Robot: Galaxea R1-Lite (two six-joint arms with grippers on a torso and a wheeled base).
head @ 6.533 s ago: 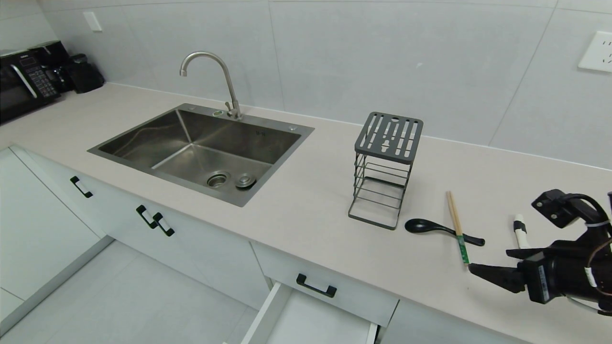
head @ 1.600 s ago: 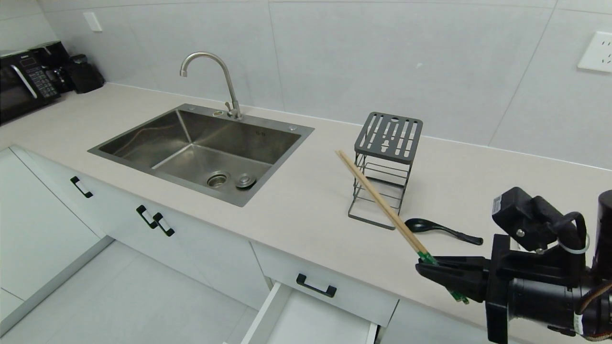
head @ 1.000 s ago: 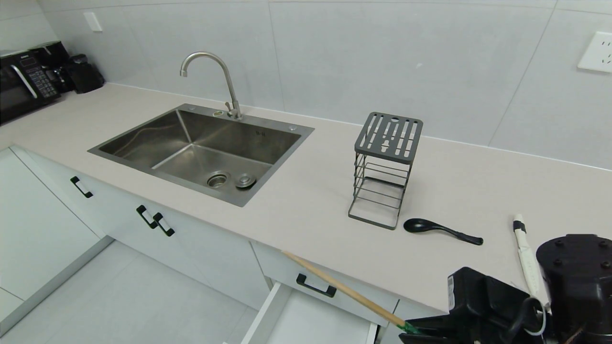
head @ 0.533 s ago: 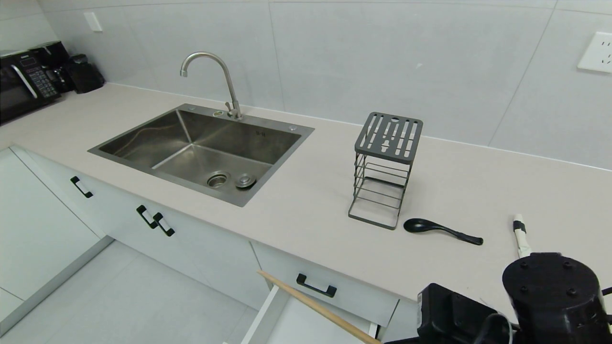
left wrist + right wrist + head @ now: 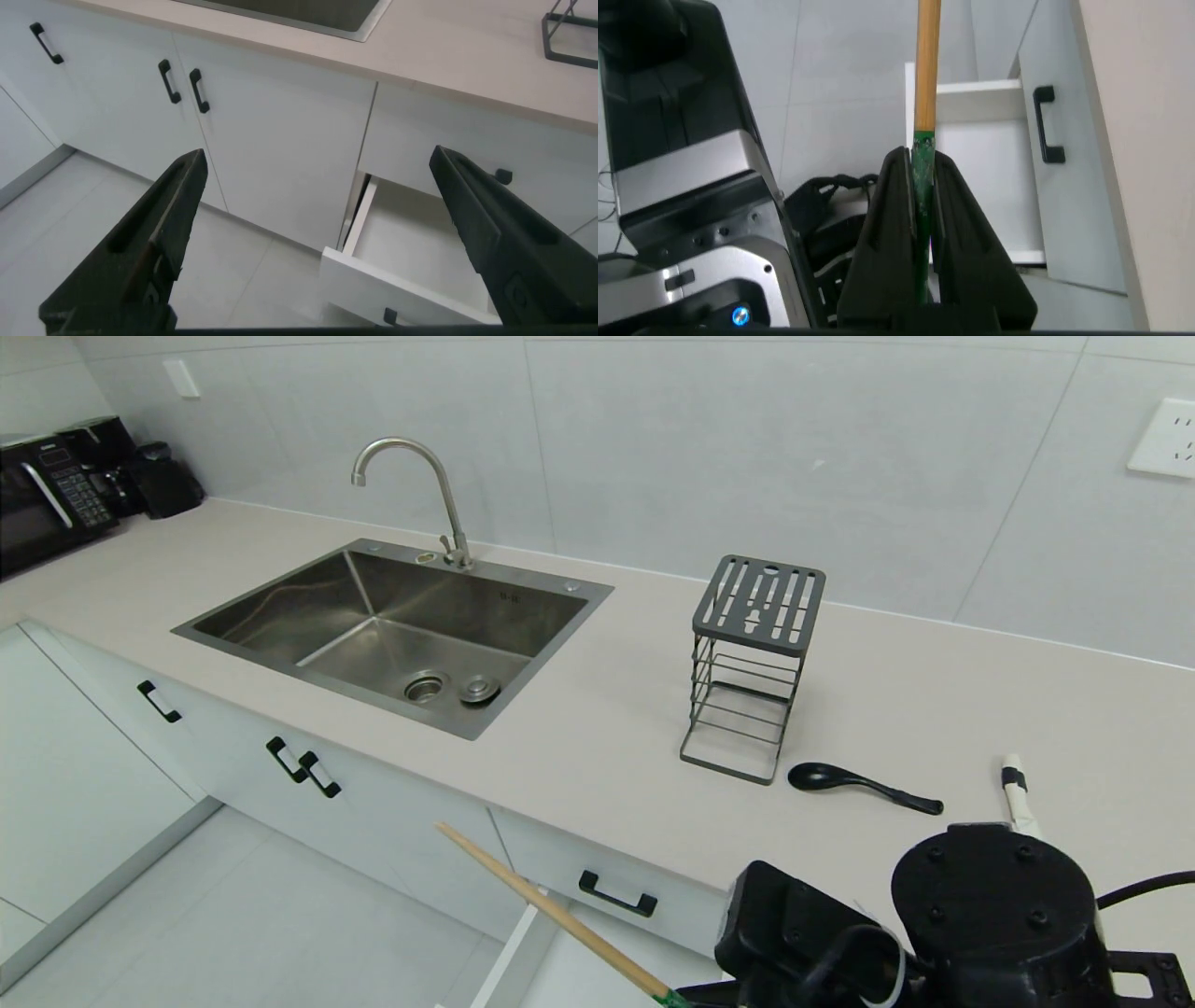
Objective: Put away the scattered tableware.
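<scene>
Your chopsticks [image 5: 551,915] have left the bench [image 5: 607,756], where they lay across the black spoon [image 5: 859,786] a few seconds ago. They now jut out past its front edge, pinched at their green end by the right tool [image 5: 923,187] above the open drawer [image 5: 971,159]. That likely puts you at the drop-off stage (the left tool [image 5: 316,161] hangs spread and empty by the cabinet fronts), with the spoon and the white-handled piece [image 5: 1018,789] still lying on the bench to fetch.

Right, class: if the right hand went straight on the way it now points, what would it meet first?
Likely the open drawer: the right hand, shut on the chopsticks, points over it, though depth is unclear and it may pass above.
</scene>
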